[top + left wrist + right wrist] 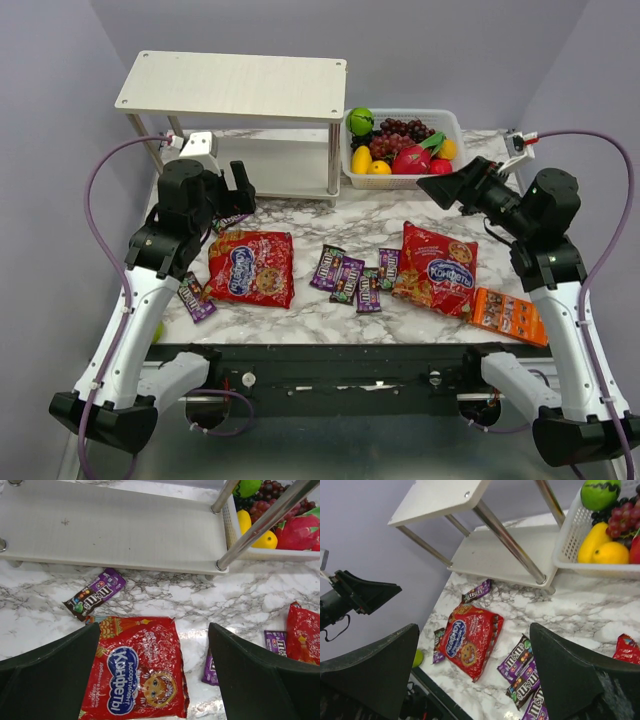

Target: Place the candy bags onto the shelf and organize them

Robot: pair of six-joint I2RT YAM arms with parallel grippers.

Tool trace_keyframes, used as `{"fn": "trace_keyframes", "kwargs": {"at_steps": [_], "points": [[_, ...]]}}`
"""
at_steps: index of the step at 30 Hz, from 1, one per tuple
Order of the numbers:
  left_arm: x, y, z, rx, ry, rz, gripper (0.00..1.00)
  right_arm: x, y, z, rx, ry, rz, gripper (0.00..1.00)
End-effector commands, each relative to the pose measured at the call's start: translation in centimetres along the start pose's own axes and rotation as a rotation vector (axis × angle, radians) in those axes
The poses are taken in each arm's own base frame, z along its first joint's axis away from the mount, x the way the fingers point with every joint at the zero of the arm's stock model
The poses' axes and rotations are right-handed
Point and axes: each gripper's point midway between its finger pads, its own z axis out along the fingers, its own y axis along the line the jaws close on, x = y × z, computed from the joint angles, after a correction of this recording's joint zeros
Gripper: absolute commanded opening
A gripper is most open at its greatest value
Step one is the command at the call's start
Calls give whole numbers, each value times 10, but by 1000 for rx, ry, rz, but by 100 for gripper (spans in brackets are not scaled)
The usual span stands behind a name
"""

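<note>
Two red candy bags lie flat on the marble table: one at the left (252, 267), one at the right (437, 268). Several small purple packets (345, 278) lie between them, one more at the left edge (196, 297) and one by the shelf (95, 594). The white two-tier shelf (235, 85) stands at the back left, both boards bare. My left gripper (238, 192) is open and empty, above the left bag (135, 670). My right gripper (452, 188) is open and empty, raised above the right bag and facing left towards the left bag (470, 640) and the packets (520, 667).
A white basket (455, 125) of fruit stands right of the shelf, close to its metal legs (250, 530). An orange packet (508, 315) lies at the front right edge. A green ball (418, 657) sits at the table's left front edge.
</note>
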Motion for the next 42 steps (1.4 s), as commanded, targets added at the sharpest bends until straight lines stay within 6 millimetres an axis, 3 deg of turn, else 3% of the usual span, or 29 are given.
{"fn": "trace_keyframes", "kwargs": {"at_steps": [1, 8, 12, 15, 16, 17, 19, 20, 22, 23, 25, 27, 36, 42], "points": [[18, -11, -6, 65, 64, -22, 99, 22, -5, -2, -11, 58, 64, 99], [58, 6, 0, -23, 164, -89, 99, 38, -17, 10, -19, 119, 76, 95], [85, 22, 3, -109, 226, -139, 99, 65, -24, 23, 3, 190, 72, 93], [109, 45, 3, -244, 300, -220, 99, 102, -24, 37, 22, 270, 64, 93], [118, 47, 5, -253, 335, -233, 99, 118, -27, 45, 35, 317, 71, 92], [128, 46, 6, -244, 376, -256, 99, 138, -18, 49, 13, 367, 61, 91], [143, 55, 7, -291, 423, -285, 99, 159, -17, 61, 26, 411, 50, 89], [151, 60, 6, -311, 445, -296, 99, 184, -14, 69, 21, 481, 50, 88], [159, 72, 7, -346, 463, -329, 99, 201, -9, 81, 22, 517, 42, 86], [168, 76, 6, -358, 479, -337, 99, 226, -11, 88, 33, 583, 43, 86], [171, 82, 10, -356, 471, -353, 99, 240, -8, 101, 34, 609, 46, 86], [180, 94, 13, -384, 471, -378, 99, 268, -10, 112, 38, 680, 54, 85], [202, 127, 25, -456, 519, -441, 99, 314, 16, 163, -48, 789, -3, 82], [218, 126, 29, -421, 550, -493, 99, 358, 15, 181, -56, 882, 10, 69]]}}
